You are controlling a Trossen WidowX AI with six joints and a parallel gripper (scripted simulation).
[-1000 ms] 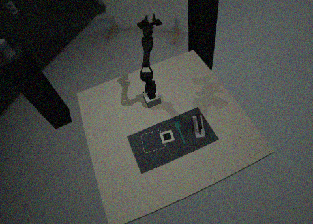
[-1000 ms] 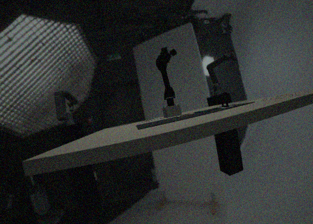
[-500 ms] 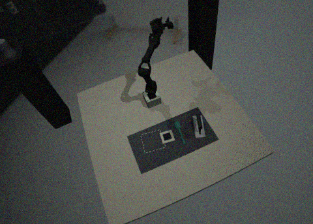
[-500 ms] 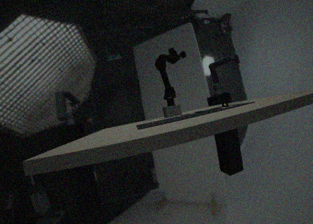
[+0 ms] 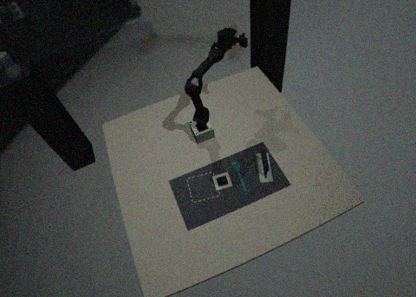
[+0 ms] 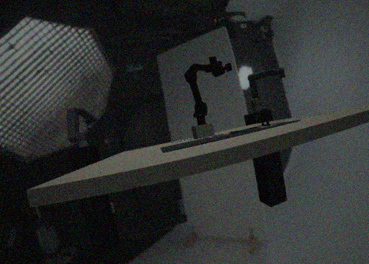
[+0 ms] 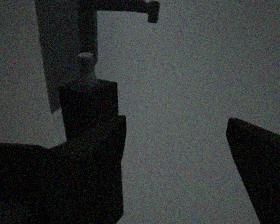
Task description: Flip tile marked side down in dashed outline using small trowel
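The square tile (image 5: 222,181), white-rimmed with a black centre, lies on the dark mat (image 5: 204,215) (image 6: 184,145), touching the right edge of the dashed outline (image 5: 189,189). The small green trowel (image 5: 239,175) lies flat on the mat just right of the tile. My gripper (image 5: 240,39) (image 6: 228,68) (image 7: 176,124) is open and empty. It is raised high above the far edge of the table, well away from the trowel and the tile. In the wrist view only background shows between the two dark fingers.
A grey stand (image 5: 263,168) sits on the mat right of the trowel. The arm's base (image 5: 202,132) stands behind the mat on the pale table (image 5: 143,158). A tall black pillar (image 5: 269,33) stands at the far corner, dark furniture (image 5: 61,132) to the left.
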